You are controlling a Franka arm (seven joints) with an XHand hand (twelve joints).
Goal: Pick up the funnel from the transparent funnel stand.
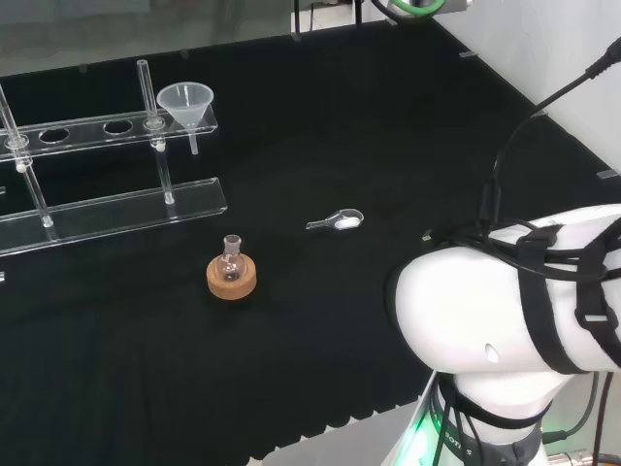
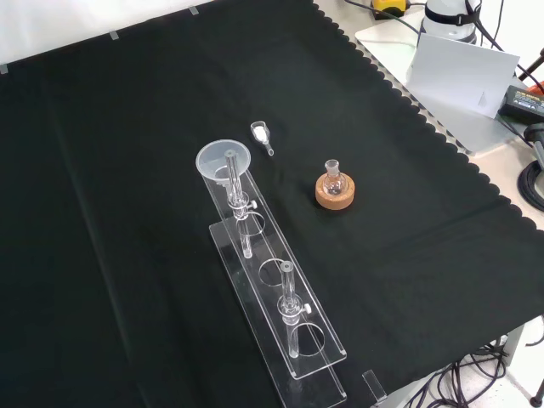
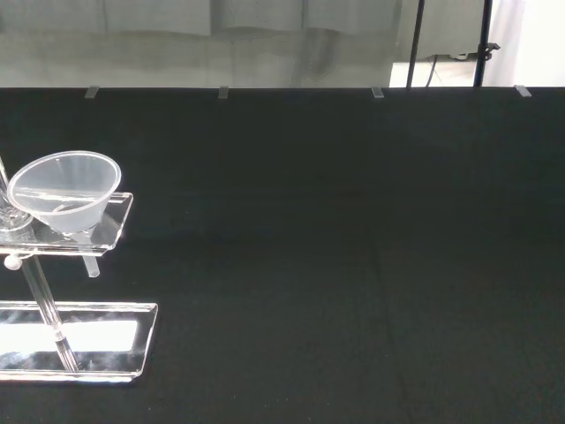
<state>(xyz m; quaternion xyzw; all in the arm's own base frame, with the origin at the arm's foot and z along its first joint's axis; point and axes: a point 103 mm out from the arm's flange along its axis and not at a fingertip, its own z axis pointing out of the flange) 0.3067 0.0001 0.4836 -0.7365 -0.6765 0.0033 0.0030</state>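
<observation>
Clear plastic funnel (image 1: 186, 104): we are seeing it sitting in the end hole of the funnel stand (image 1: 107, 126), spout hanging below the upper shelf.
Stand: it is standing on the black cloth (image 2: 127, 127), at the head view's left.
Flask (image 1: 231, 258): it is resting upright on a cork ring (image 1: 232, 277), near the stand.
Scoop (image 1: 337, 221): it is lying on the cloth, apart from the flask.
Hand: we cannot tell its state.

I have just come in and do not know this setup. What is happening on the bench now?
Nothing is being handled yet. The funnel sits in the end hole of the clear stand, untouched. In the head view, a small flask on a cork ring stands in front of the stand, and a small scoop lies to its right. The arm is back at the right, away from the funnel.
</observation>
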